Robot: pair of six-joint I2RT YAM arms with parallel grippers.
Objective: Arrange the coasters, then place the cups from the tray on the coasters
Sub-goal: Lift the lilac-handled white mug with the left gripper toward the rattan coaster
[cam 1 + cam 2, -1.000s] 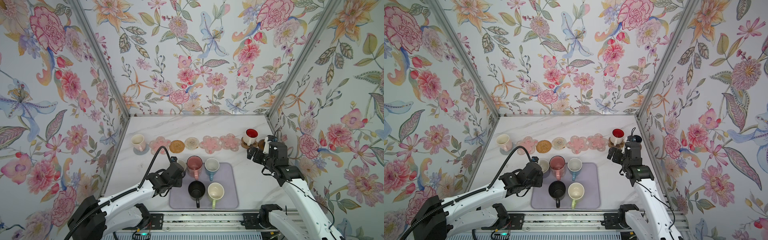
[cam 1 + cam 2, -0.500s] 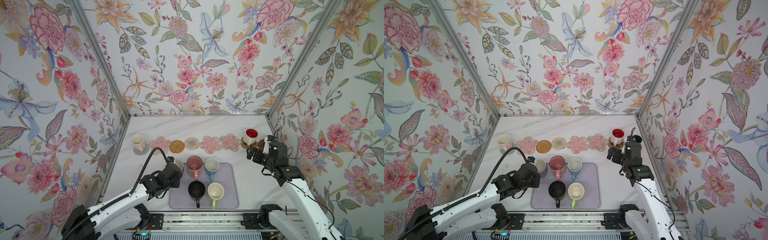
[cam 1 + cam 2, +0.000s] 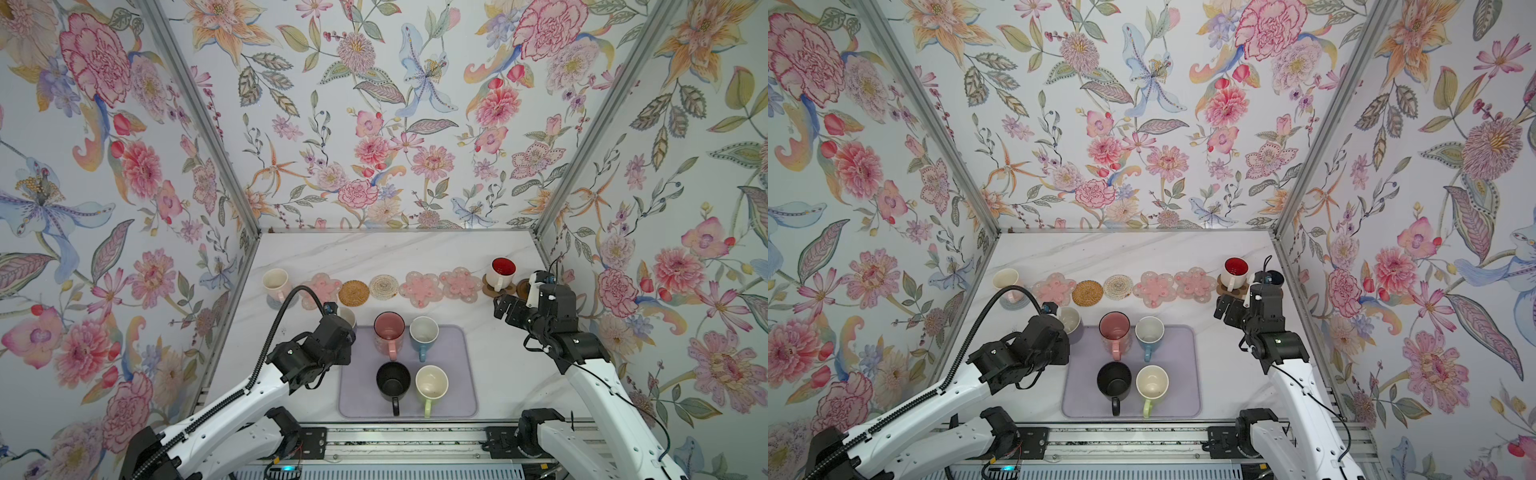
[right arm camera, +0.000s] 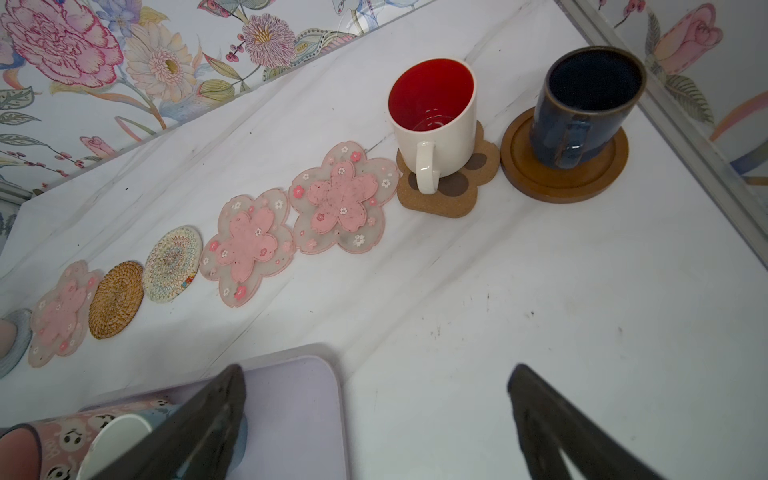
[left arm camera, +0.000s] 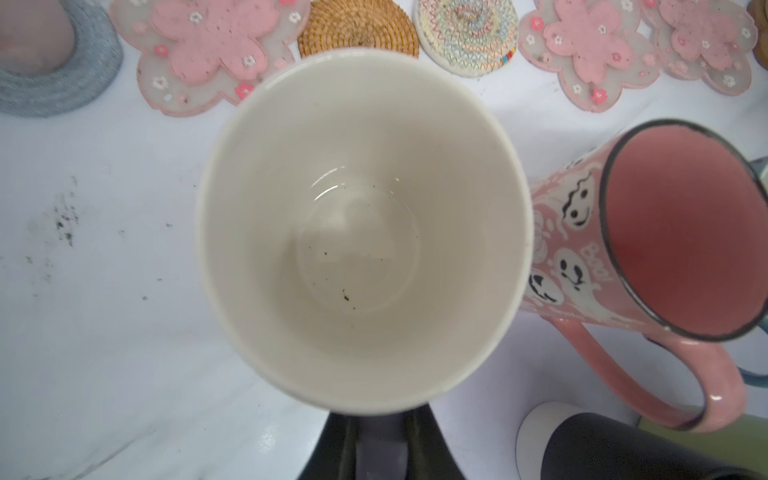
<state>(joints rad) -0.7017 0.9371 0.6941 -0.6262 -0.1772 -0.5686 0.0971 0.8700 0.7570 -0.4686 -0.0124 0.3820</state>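
1. The pale-lined mug (image 5: pixel 361 232) is seen upright, mouth toward the left wrist camera. In both top views it is placed at the far-left corner of the tray (image 3: pixel 457 399), between the tray and the coaster row. Whether its base is clear of the surface cannot be told.
2. The left gripper (image 5: pixel 374 432) is closed tight at the mug's near side, apparently on the handle, which is hidden under the rim.
3. Across the mug from those fingers, the rattan coaster (image 5: pixel 357 29) and the leftmost pink flower coaster (image 5: pixel 208 54) are seen bare, just beyond the far rim. A short carry away from the robot's base is therefore judged to be needed, biased left if the flower is chosen.
4. The pink ghost mug (image 5: pixel 648 232) is stood just beside the held mug on the right, so contact there is the risk.
5. The right gripper (image 4: pixel 376 370) is held empty with its jaws wide apart, well away near the paw coaster (image 4: pixel 449 187). The left arm is much the nearer.
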